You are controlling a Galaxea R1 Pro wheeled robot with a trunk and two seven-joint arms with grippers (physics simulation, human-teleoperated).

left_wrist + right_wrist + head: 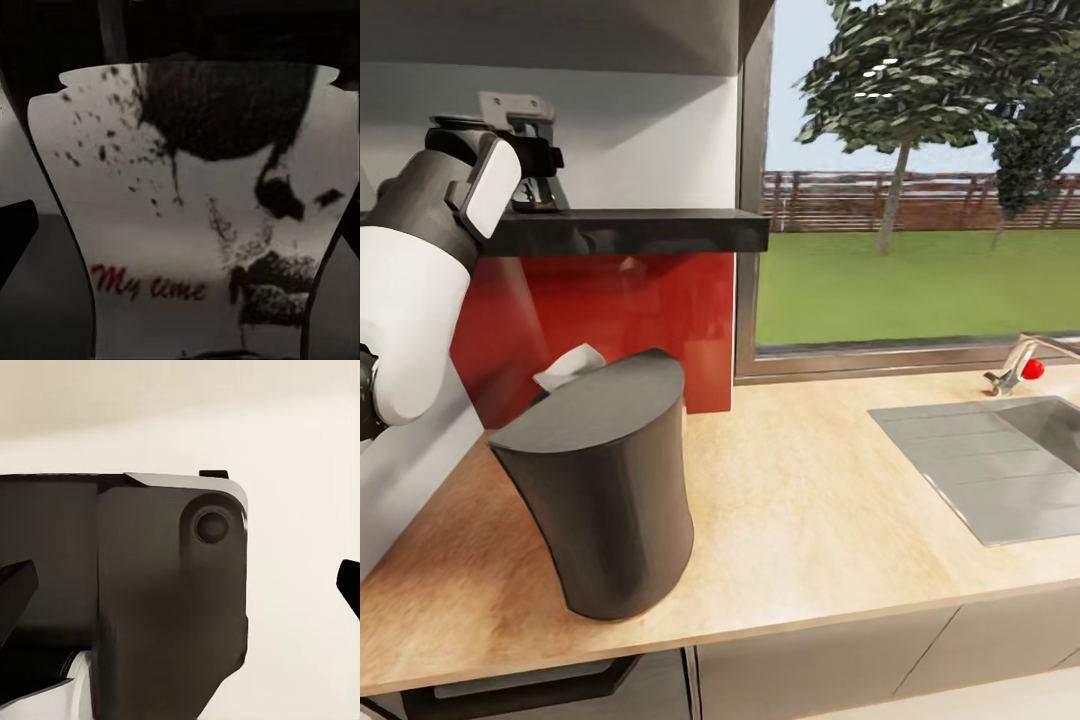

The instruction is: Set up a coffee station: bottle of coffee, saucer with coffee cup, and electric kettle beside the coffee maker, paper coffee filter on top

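The dark-grey coffee maker [605, 490] stands on the wood-grain kitchen countertop [810, 500], seen from its curved back. A white crinkled paper coffee filter [568, 367] peeks up at the far edge of its slanted top. My left arm is raised to the black kitchen shelf [650, 230], with the left gripper [538, 185] resting at shelf level. In the left wrist view the bottle of coffee [187, 225] is very close, its white label with red script between the spread fingers of the left gripper [180, 240]. My right gripper [180, 585] is open and holds nothing.
A steel sink [1000, 460] with a red-knobbed tap [1032, 368] is set into the counter at the right. A red backsplash [610, 320] lies under the shelf, and a window [920, 200] is beside it. A dark part of my own body [150, 600] shows in the right wrist view.
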